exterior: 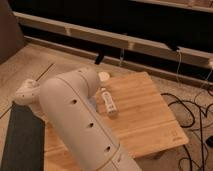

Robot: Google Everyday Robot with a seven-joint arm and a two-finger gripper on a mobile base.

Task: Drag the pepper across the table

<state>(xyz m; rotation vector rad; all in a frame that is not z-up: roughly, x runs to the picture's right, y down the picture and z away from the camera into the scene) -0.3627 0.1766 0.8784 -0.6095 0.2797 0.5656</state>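
Note:
The pepper is hidden in this view. My white arm (82, 125) fills the left half of the camera view and covers the left part of the wooden table (145, 120). The arm's wrist (27, 92) sits over the table's left edge, above the dark mat. My gripper is below the wrist, behind the arm, and out of sight. A white tube-shaped bottle (109, 103) lies near the table's middle, just right of the arm.
A small round white object (103, 76) rests at the table's far edge. A dark grey mat (22, 140) lies on the floor left of the table. Black cables (192, 112) trail on the floor to the right. A low ledge (120, 40) runs behind.

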